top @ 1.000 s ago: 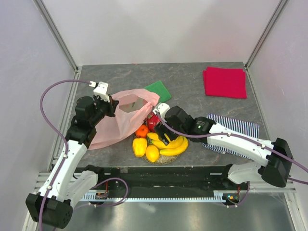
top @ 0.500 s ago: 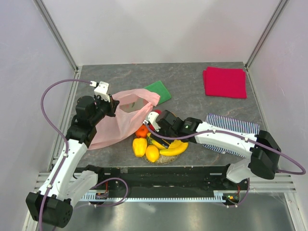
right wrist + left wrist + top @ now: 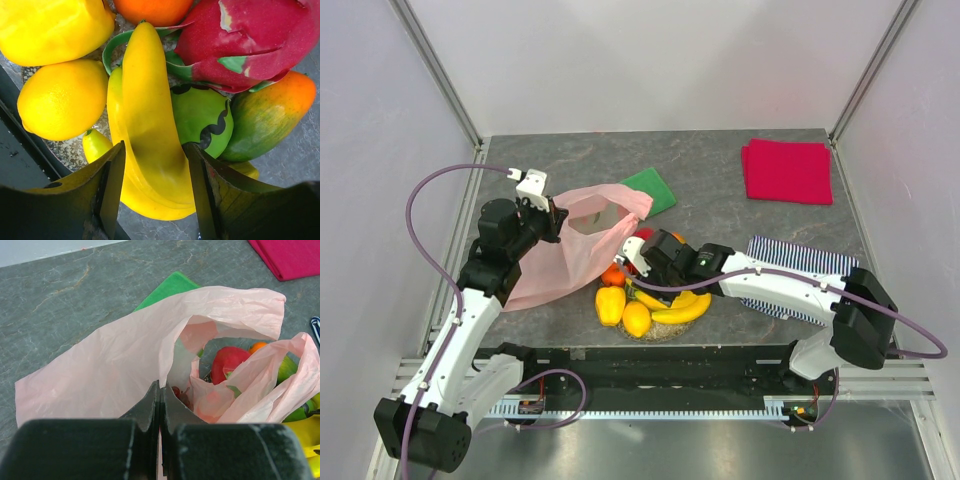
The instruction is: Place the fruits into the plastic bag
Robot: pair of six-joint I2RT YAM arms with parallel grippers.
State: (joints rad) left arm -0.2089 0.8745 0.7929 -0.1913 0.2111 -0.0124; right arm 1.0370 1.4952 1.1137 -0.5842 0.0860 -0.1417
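The pale pink plastic bag [image 3: 565, 255] lies left of centre with its mouth open toward the fruits. My left gripper [image 3: 551, 213] is shut on its rim film [image 3: 160, 390]. Small dark red fruit [image 3: 178, 392] sits inside the bag. The fruits are piled on a speckled plate [image 3: 70, 155]: yellow banana bunch [image 3: 150, 125], lemon [image 3: 62, 100], yellow pepper [image 3: 50, 25], orange [image 3: 150, 7], red dragon fruit [image 3: 250, 40], green fruit [image 3: 200, 117] and mango [image 3: 272, 112]. My right gripper [image 3: 640, 262] is open low over the pile, its jaws [image 3: 155, 170] straddling the banana bunch.
A green cloth [image 3: 650, 188] lies partly under the bag's far edge. A red folded cloth [image 3: 787, 170] sits at the back right. A striped cloth [image 3: 800, 262] lies under my right forearm. Side walls stand close on both sides.
My right gripper has lowered over the fruit pile and now sits around the bananas. The left arm and the bag have not moved.
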